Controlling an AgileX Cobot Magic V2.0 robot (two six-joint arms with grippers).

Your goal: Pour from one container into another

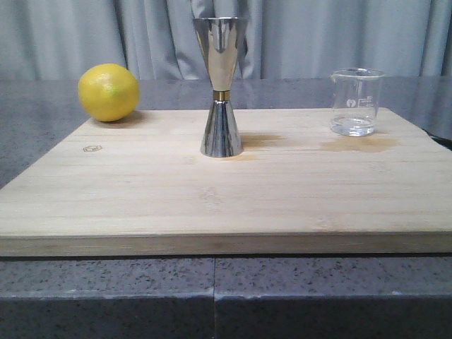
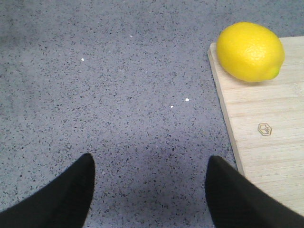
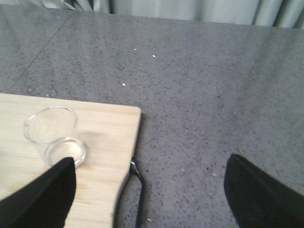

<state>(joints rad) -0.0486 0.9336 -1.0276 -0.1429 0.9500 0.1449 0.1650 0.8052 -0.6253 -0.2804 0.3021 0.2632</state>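
A small clear glass beaker with a little clear liquid stands upright at the back right of the wooden board. The tall steel jigger, gold-banded at its waist, stands upright near the board's middle. In the right wrist view the beaker sits near the board's corner, beside one black fingertip. My right gripper is open and empty, mostly over the stone counter. My left gripper is open and empty over the counter, beside the board's left edge. Neither gripper shows in the front view.
A yellow lemon rests at the board's back left corner, also in the left wrist view as the lemon. A dark metal handle juts from the board's right edge. Grey curtains hang behind the speckled counter.
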